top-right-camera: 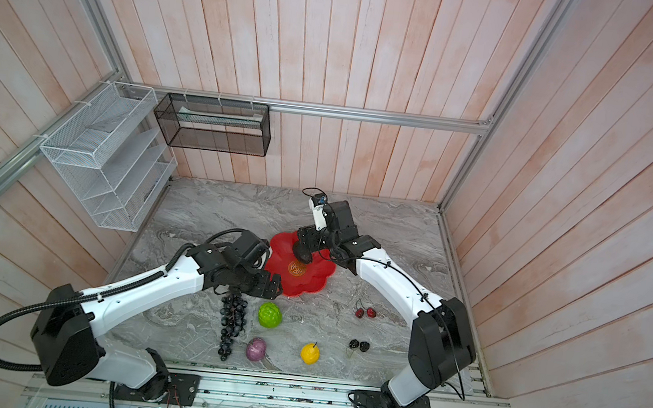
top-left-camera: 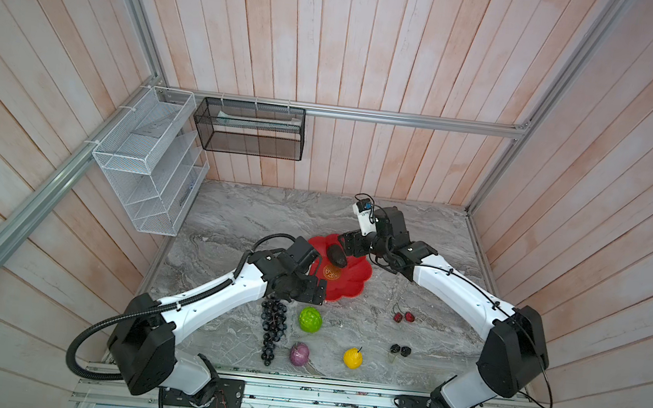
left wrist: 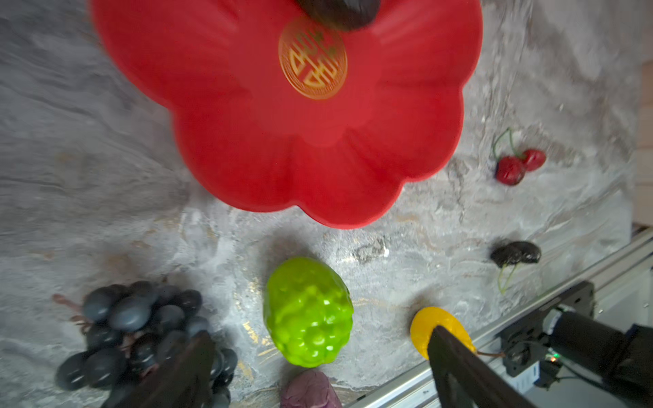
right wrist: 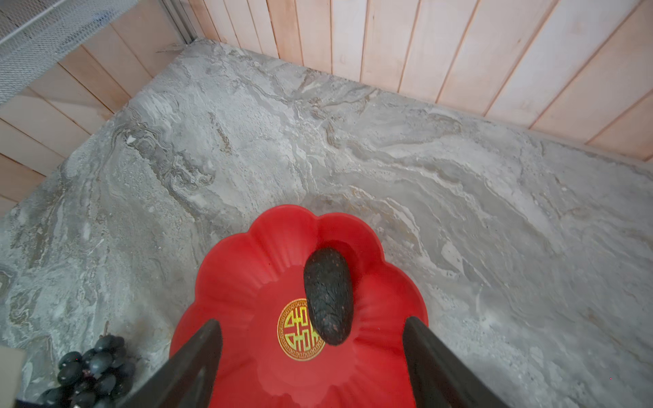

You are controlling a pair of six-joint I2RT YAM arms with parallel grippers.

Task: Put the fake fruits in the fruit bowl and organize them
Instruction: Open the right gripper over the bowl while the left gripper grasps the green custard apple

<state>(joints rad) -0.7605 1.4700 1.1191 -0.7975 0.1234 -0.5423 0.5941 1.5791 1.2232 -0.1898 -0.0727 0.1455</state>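
One black avocado-like oval (right wrist: 328, 296) lies in the fruit bowl (right wrist: 240, 275) before the wide-apart right fingers (right wrist: 190, 364); left fingers (left wrist: 456, 367), also apart, hover above the grape bunch (left wrist: 134, 318) and green ball (left wrist: 307, 311) on the desk (left wrist: 106, 176).

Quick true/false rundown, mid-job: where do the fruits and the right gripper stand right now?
1. The black avocado lies inside the red fruit bowl. True.
2. The right gripper is shut on the black avocado. False: its jaws stand open and the fruit lies free in the bowl.
3. The bumpy green fruit is in the bowl. False: it sits on the marble table, beside the grape bunch.
4. The red cherry pair and the black cherry pair lie on the table, outside the bowl. True.
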